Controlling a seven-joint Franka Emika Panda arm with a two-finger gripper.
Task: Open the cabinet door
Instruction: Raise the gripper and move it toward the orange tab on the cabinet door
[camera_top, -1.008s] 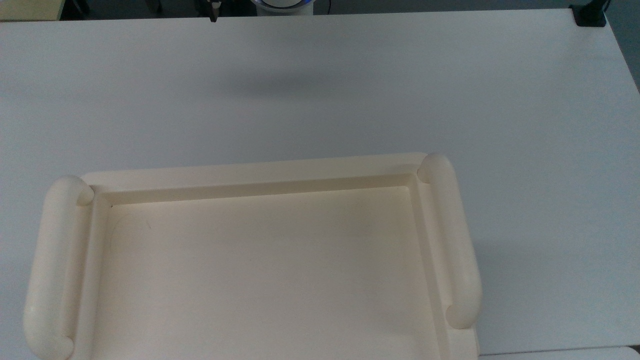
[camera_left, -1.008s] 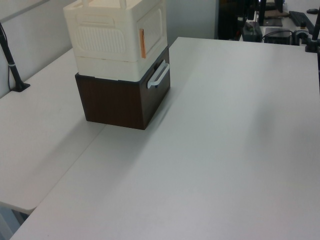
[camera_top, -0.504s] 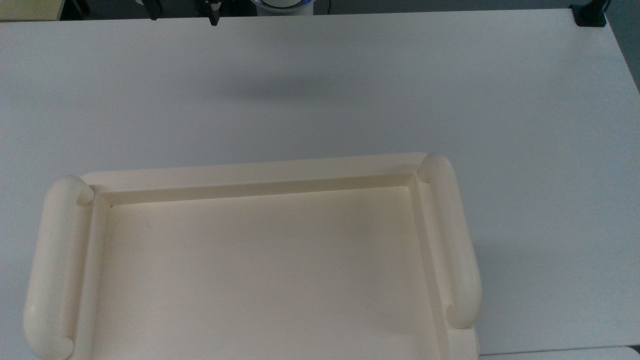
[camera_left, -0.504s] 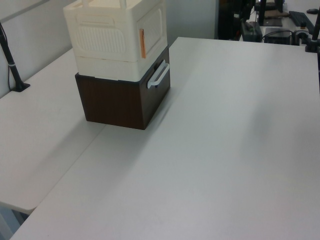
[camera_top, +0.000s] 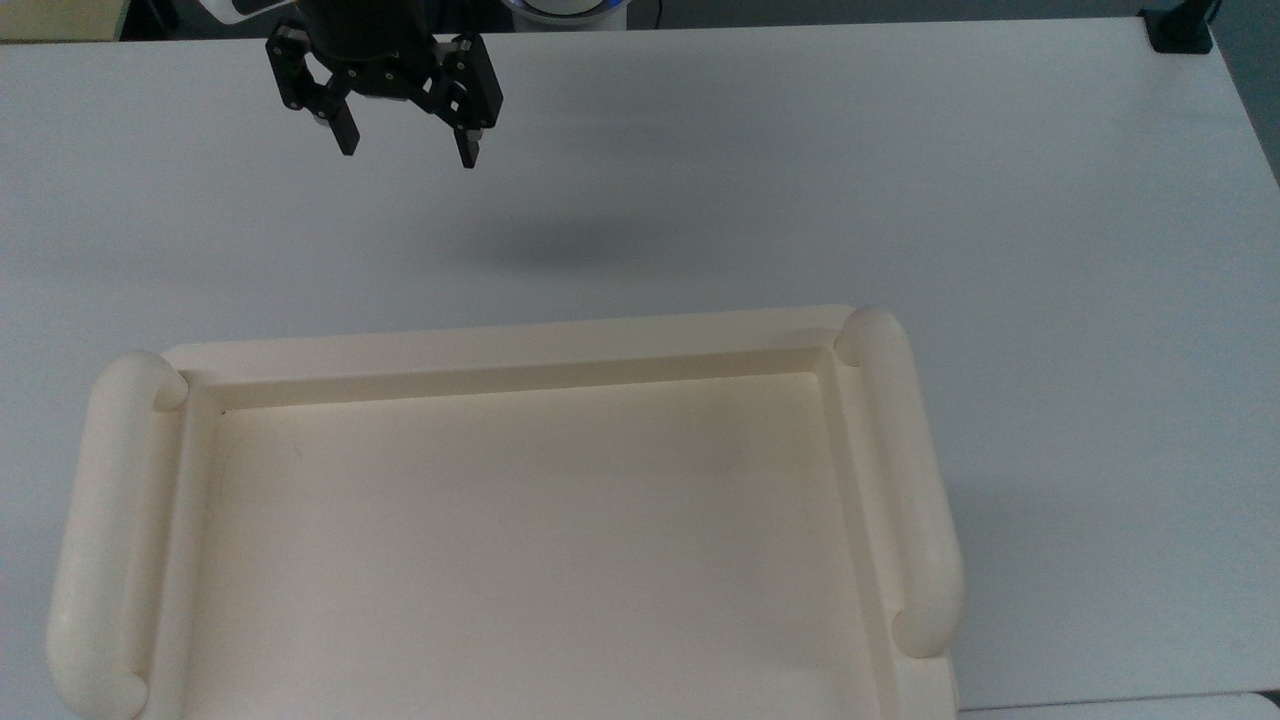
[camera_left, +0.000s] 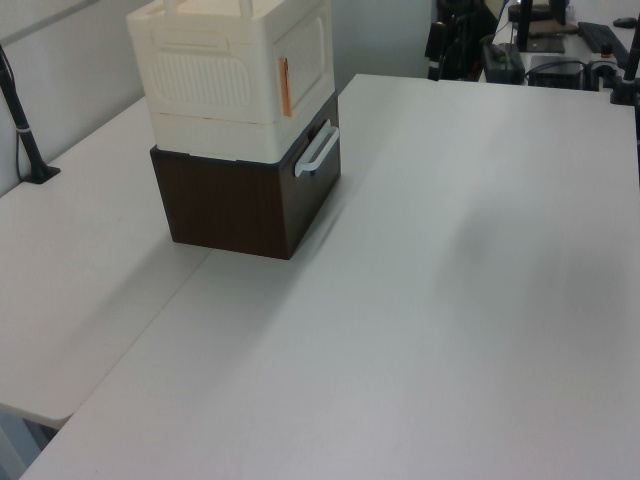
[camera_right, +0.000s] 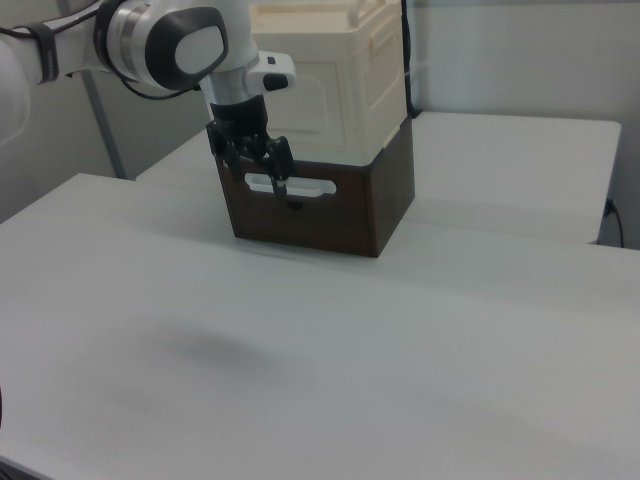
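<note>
- Cream plastic makes up the cabinet (camera_left: 235, 75), which stands on a dark brown wooden box (camera_left: 245, 205) at the far left of the white table (camera_left: 430, 300) in the left view.
- Its recessed top (camera_top: 520, 540) shows in the top view, with a thick rounded bar (camera_top: 905, 490) along each short side.
- The cabinet door (camera_left: 300, 60) is the flat panel on the side facing the left view's right; it lies flush and closed, with an orange tag (camera_left: 284, 85) at its edge.
- A white handle (camera_left: 316, 152) sits on the brown box just below that door.
- My gripper (camera_top: 405, 150) hangs above bare table, well apart from the cabinet in the top view, fingers (camera_top: 345, 135) spread wide and grasping nothing.
- In the right view my gripper (camera_right: 262, 165) shows in front of the brown box, below my white arm (camera_right: 170, 40).
</note>
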